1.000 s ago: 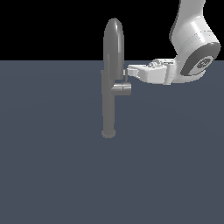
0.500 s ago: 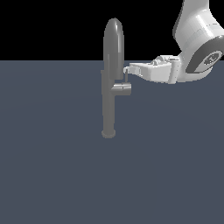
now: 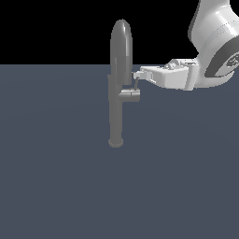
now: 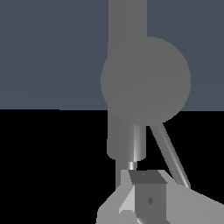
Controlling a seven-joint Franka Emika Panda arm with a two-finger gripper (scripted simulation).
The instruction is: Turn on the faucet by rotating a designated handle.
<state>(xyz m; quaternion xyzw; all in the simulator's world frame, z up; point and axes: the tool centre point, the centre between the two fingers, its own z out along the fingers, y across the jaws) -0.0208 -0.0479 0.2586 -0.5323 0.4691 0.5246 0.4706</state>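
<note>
the gripper (image 3: 137, 74) reaches in level from the exterior view's right, its tip right at the thin pin rising from the handle (image 3: 129, 95). whether the fingers are clenched on that pin or loose beside it, i cannot tell. the handle is a short stub sticking out sideways about halfway up the faucet (image 3: 117, 88), a tall grey column with a rounded top standing on the dark floor (image 3: 56, 186). behind, the white arm (image 3: 215, 42) bends upward.
</note>
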